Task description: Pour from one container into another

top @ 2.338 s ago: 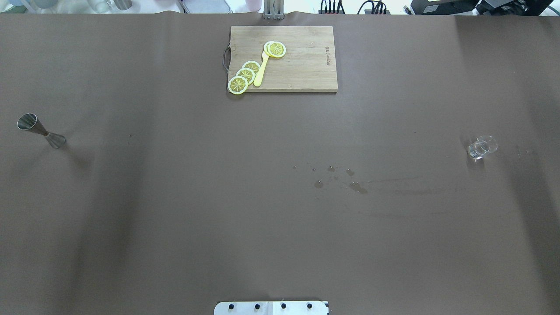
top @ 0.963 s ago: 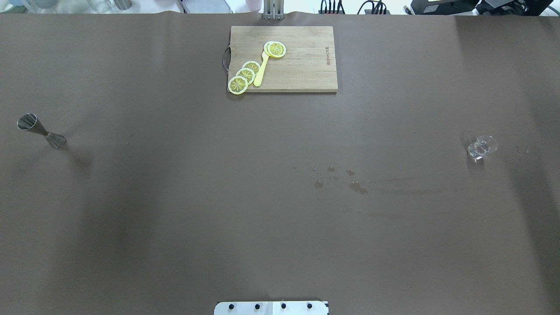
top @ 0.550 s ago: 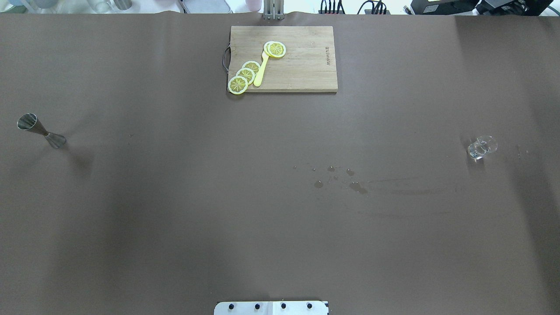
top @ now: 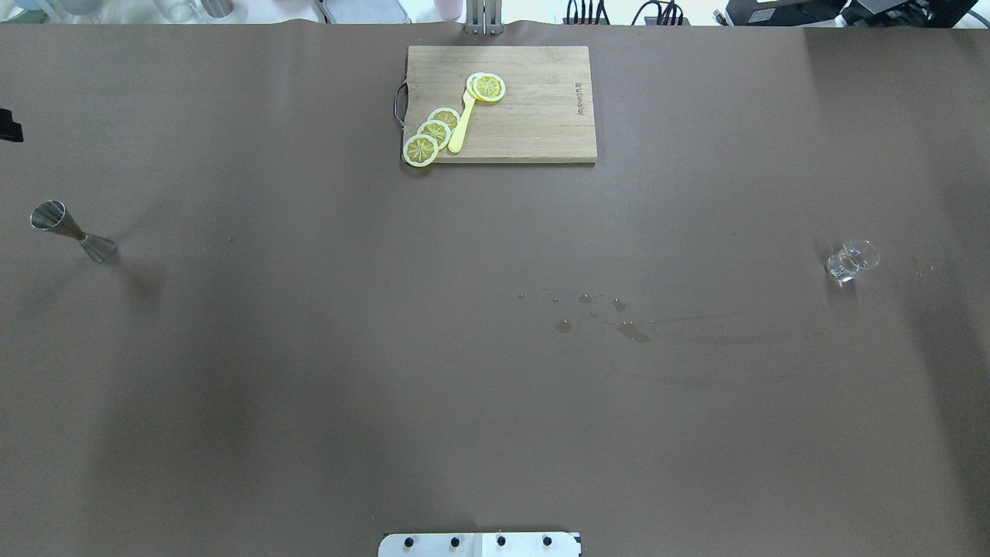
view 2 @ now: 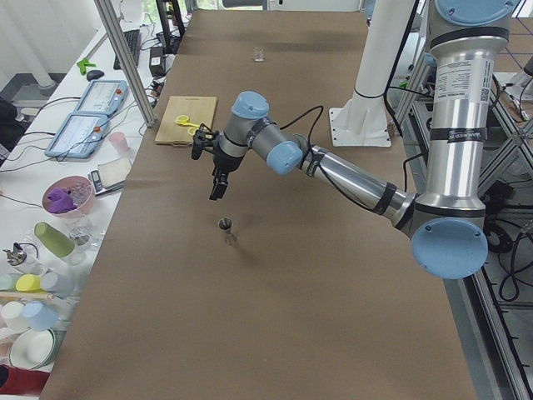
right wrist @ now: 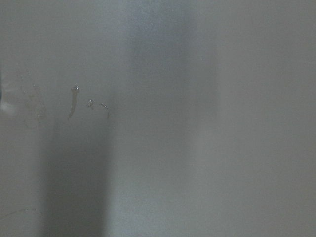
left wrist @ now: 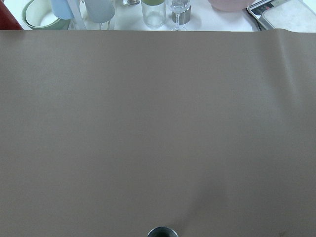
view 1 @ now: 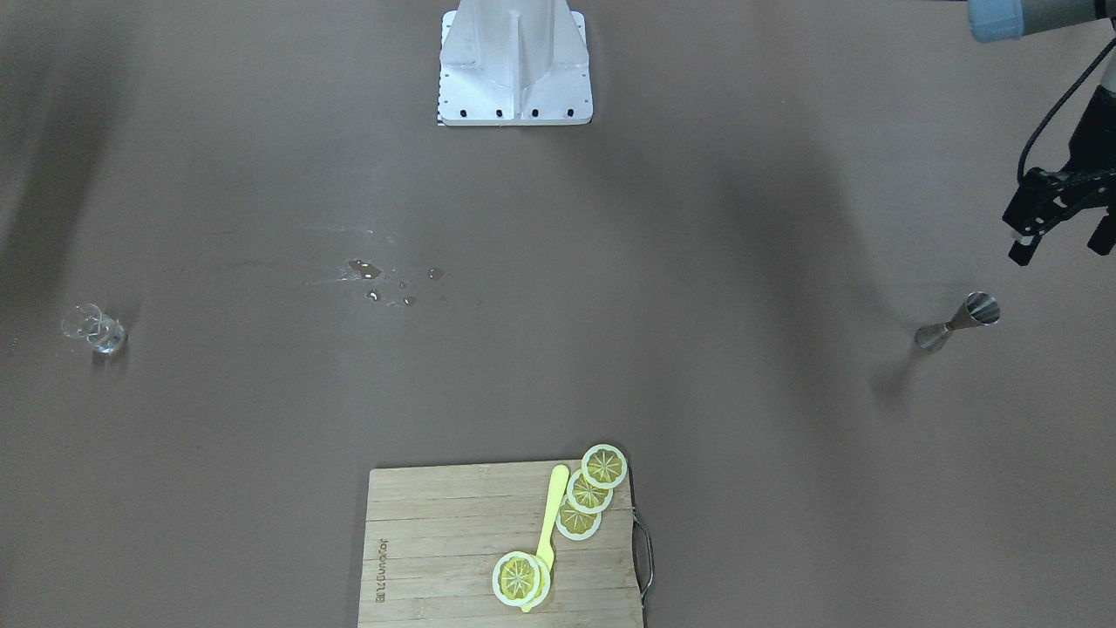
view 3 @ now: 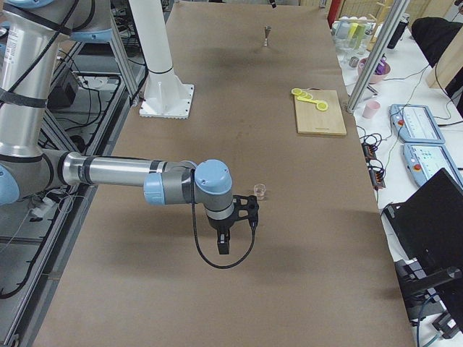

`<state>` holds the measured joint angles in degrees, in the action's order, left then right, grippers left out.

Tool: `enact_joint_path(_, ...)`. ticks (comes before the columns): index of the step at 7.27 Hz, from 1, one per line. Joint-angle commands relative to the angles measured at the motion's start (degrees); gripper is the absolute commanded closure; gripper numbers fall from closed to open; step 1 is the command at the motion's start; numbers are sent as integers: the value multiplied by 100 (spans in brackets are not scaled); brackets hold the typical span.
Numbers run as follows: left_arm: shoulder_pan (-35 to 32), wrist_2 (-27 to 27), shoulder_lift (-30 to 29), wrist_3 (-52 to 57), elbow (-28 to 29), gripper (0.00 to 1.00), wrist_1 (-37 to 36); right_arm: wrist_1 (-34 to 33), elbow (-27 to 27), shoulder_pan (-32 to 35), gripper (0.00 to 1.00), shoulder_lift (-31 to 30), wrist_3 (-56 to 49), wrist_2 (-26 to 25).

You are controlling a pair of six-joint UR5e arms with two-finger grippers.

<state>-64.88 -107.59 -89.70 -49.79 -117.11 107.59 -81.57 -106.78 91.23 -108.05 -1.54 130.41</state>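
Jigger (top: 73,234) stands upright on the table (top: 309,402), far out at the robot's left end, free of any grip. Its rim just pokes in at the bottom edge of the left wrist view. Near it the left gripper (view 1: 1059,247) hangs in the air, not touching, fingers pointing down and spread wide with nothing between them. In the overhead view you only get a black sliver of it at the left edge.

A small clear glass (top: 851,261) sits at the opposite end of the table, on the robot's right, well apart from the jigger. You can't tell whether there is liquid in it. On that side the right gripper (view 3: 224,248) shows only in the right side view, near the glass and not touching it. You can't tell there whether its fingers are apart or together. The right wrist view gives you just bare table with a few wet streaks.

Wet drops (top: 595,313) lie on the table between the two containers, nearer the glass side, out ahead of the base (top: 479,544).

A wood board (top: 534,116) lies at the edge far from the robot, around the middle. Three lemon slices (top: 433,133) overlap in a row at its handle end. A yellow utensil (top: 462,128) lies beside them, its far end under another pair of slices. Some cups (left wrist: 153,12) stand past the table's end in the left wrist view.
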Motion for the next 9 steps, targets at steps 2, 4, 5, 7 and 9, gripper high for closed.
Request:
enact_joint_path(2,1080,1640,731,-795,-58,3,1155,667,499,0,0,3,-846,54)
enact_joint_path(4,1721,2623,1364,-1381,-6,3,2042,843,772,0,0,29,-900,781)
enact_joint_path(5,2012,3221,1611,-1524,30,3,2342,1045,781,-17,0,29,-901,810)
enact_joint_path(7,2644,4258,1745,-2233,379,4,3018,1720,790,-289,0,21,-1136,889)
enact_joint_path(9,3137,5366,1702,-2735,828,3,3198,1829,817,-639,0,73,-1348,951)
